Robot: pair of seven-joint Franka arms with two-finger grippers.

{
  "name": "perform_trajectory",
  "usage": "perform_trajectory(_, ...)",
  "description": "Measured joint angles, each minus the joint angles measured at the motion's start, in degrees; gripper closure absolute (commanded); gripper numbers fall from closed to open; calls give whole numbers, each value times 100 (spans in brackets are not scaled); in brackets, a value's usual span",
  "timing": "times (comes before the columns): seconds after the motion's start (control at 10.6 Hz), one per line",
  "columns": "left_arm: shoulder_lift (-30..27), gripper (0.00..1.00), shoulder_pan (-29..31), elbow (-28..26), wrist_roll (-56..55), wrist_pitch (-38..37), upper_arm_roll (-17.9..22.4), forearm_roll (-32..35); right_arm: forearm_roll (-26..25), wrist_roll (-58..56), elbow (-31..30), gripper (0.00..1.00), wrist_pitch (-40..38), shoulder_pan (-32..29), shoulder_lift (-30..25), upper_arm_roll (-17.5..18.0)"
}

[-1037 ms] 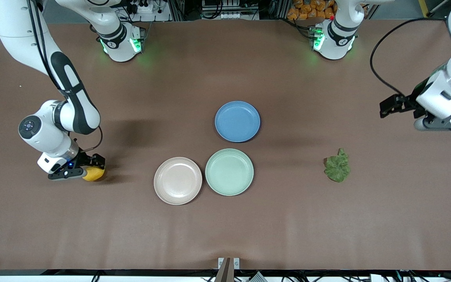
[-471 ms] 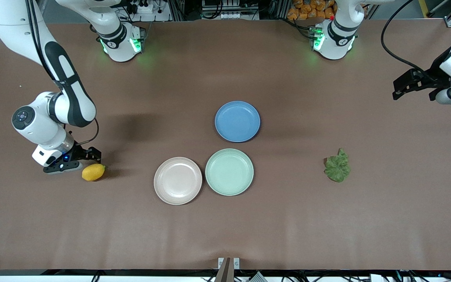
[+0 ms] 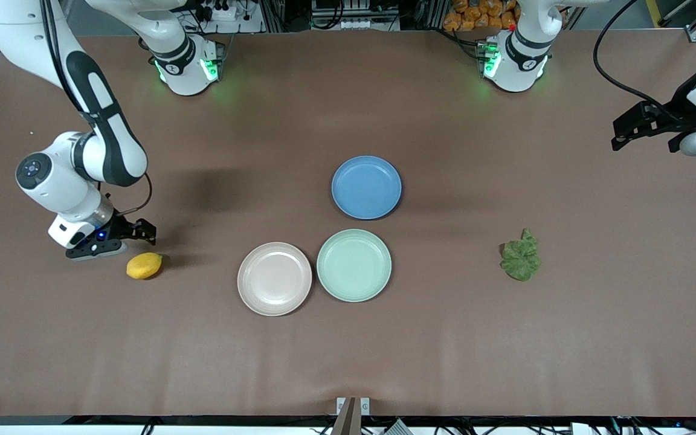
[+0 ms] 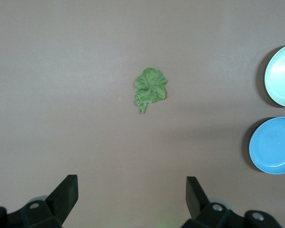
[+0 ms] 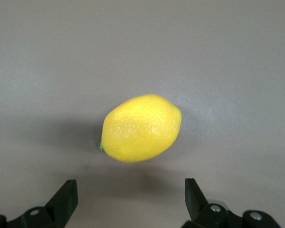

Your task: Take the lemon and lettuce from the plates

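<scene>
The yellow lemon lies on the bare table toward the right arm's end, off the plates; it also shows in the right wrist view. My right gripper is open and empty, just above the table beside the lemon. The green lettuce lies on the table toward the left arm's end, also in the left wrist view. My left gripper is open and empty, high over the table's end. The beige-pink plate and mint green plate sit empty side by side.
A blue plate sits empty, farther from the front camera than the mint plate. It also shows in the left wrist view beside the mint plate. The arms' bases stand along the table's back edge.
My right gripper has let go of the lemon and lifted away from it. My left gripper has risen and drawn back toward its end of the table. The lettuce has not moved.
</scene>
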Motion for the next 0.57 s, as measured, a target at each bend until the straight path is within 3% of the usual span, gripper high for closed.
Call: perform_trajectory(0.57, 30, 0, 33, -187, 0, 46, 5, 0, 0, 0, -743, 0, -218, -50, -781, -18)
